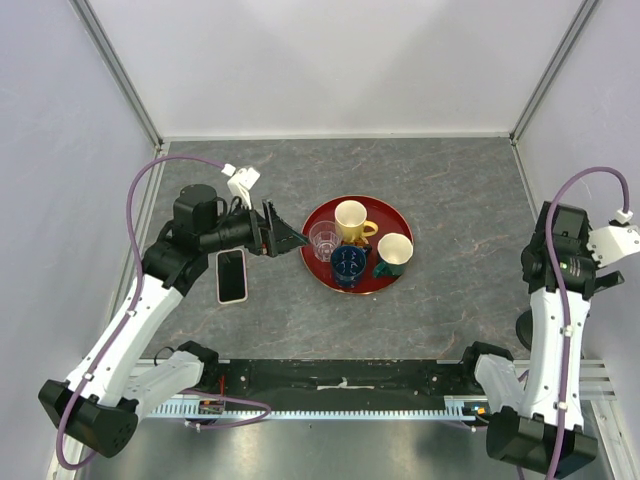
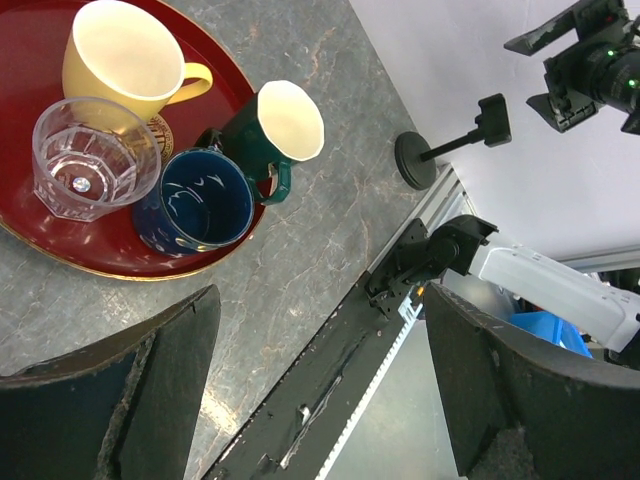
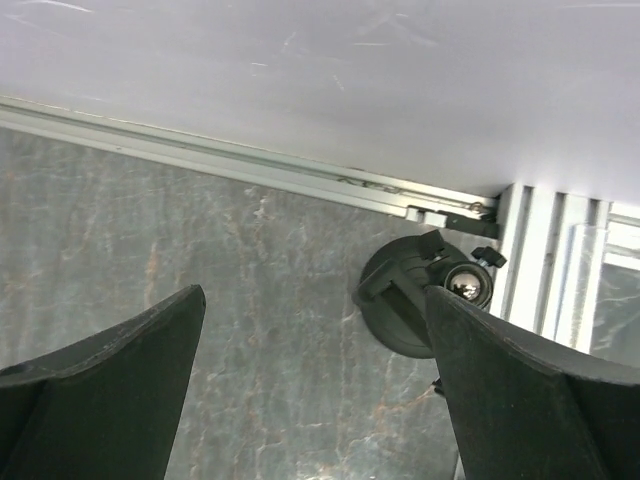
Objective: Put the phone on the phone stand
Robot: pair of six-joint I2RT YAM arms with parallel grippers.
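The phone (image 1: pixel 231 276) lies flat on the table at the left, screen up, just below my left arm's wrist. My left gripper (image 1: pixel 284 232) is open and empty; it hangs above the table between the phone and the red tray, up and to the right of the phone. The phone stand (image 1: pixel 524 328) is a black disc mostly hidden behind my right arm near the right wall. It shows in the left wrist view (image 2: pixel 415 160) and in the right wrist view (image 3: pixel 405 298). My right gripper (image 3: pixel 315 400) is open and empty above the table, with the stand beside its right finger.
A red tray (image 1: pixel 315 268) at the table's middle holds a yellow mug (image 1: pixel 351 219), a clear glass (image 1: pixel 323 240), a dark blue cup (image 1: pixel 349 264) and a green mug (image 1: pixel 394 252). Walls close the left, back and right sides. The black arm rail (image 1: pixel 340 378) runs along the near edge.
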